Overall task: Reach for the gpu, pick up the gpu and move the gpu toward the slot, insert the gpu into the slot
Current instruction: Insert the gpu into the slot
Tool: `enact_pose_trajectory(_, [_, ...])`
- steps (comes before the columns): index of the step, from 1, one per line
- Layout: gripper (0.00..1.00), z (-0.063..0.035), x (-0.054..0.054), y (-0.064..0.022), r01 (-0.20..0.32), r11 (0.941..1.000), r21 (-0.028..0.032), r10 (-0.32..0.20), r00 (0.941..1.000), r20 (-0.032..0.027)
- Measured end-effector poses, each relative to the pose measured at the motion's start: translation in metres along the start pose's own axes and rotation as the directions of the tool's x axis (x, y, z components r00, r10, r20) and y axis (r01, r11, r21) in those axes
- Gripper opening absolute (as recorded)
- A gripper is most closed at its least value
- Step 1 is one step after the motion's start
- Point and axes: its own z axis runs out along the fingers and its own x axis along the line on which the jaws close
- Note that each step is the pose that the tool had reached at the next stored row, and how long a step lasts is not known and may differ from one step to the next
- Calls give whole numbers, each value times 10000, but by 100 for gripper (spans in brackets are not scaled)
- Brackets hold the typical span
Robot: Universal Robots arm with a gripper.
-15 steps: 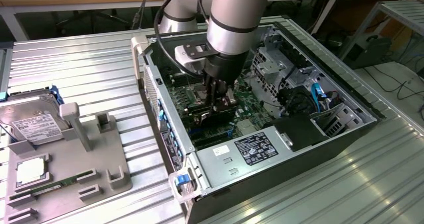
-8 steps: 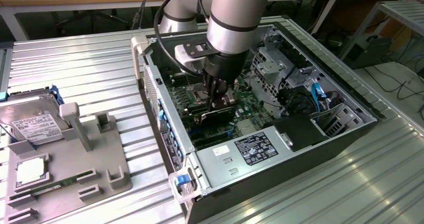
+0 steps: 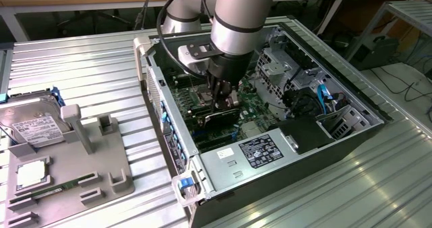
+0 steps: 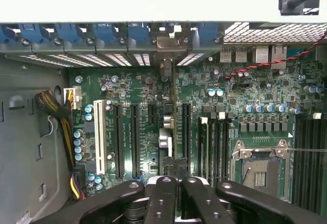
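One gripper [image 3: 221, 105], at centre frame inside the computer case [image 3: 351, 94], is closed on the gpu [image 3: 223, 118], held edge-down over the motherboard [image 4: 138, 89].

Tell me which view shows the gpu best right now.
The wrist view: the gpu stands edge-on over the motherboard, running from the gripper to its silver bracket at the case wall. The exterior view shows just a dark card below the gripper.
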Motion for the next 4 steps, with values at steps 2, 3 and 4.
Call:
enact_pose_trajectory(2, [11, 0, 0, 0, 0, 10000, 0, 0, 10000, 19])
enact_pose_trajectory(3, [11, 0, 0, 0, -1, 10000, 0, 1, 10000, 29])
enact_pose_trajectory(4, [11, 0, 0, 0, 0, 10000, -1, 0, 10000, 36])
